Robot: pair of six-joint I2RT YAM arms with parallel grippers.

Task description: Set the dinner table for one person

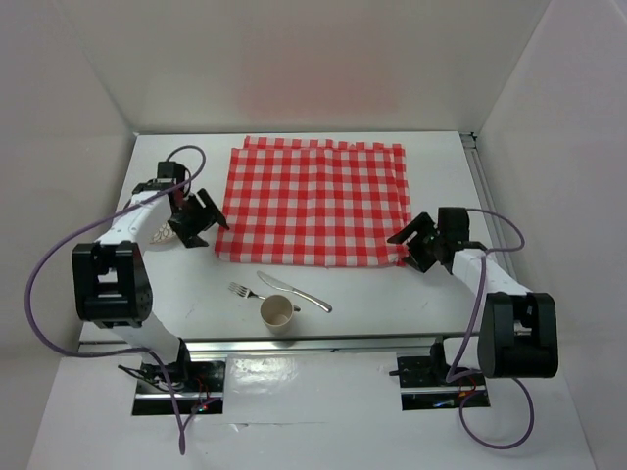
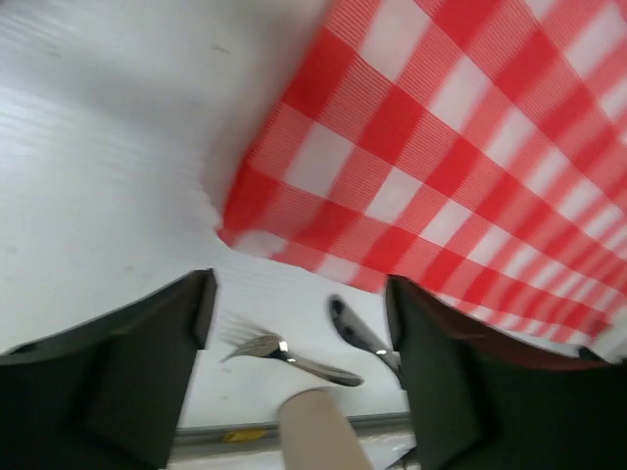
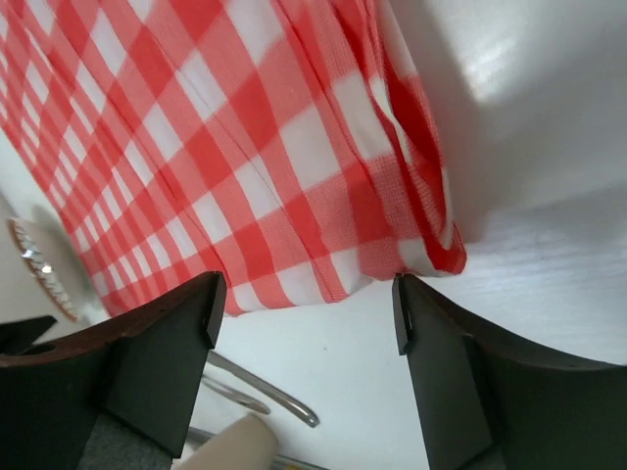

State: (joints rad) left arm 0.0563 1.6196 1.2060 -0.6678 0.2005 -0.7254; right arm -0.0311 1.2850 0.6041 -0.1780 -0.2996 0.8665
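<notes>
The white dinner table [image 1: 392, 294] bears a red-and-white checked cloth [image 1: 313, 201], spread flat at its middle. A fork [image 1: 245, 292], a knife [image 1: 294, 291] and a beige cup [image 1: 277, 313] lie near the front edge. My left gripper [image 1: 214, 222] is open and empty just above the cloth's near left corner [image 2: 255, 230]. My right gripper [image 1: 404, 238] is open and empty at the cloth's near right corner [image 3: 431, 250]. The left wrist view shows the fork [image 2: 284, 354], the knife [image 2: 362, 338] and the cup [image 2: 318, 431] beyond the open left gripper [image 2: 299, 294]. The right gripper [image 3: 306, 299] is wide open over the cloth's edge.
A white plate with a patterned rim [image 1: 162, 235] lies left of the cloth, mostly hidden under my left arm; its rim shows in the right wrist view [image 3: 39, 269]. A silver rail [image 1: 323, 345] runs along the near edge. White walls enclose the table.
</notes>
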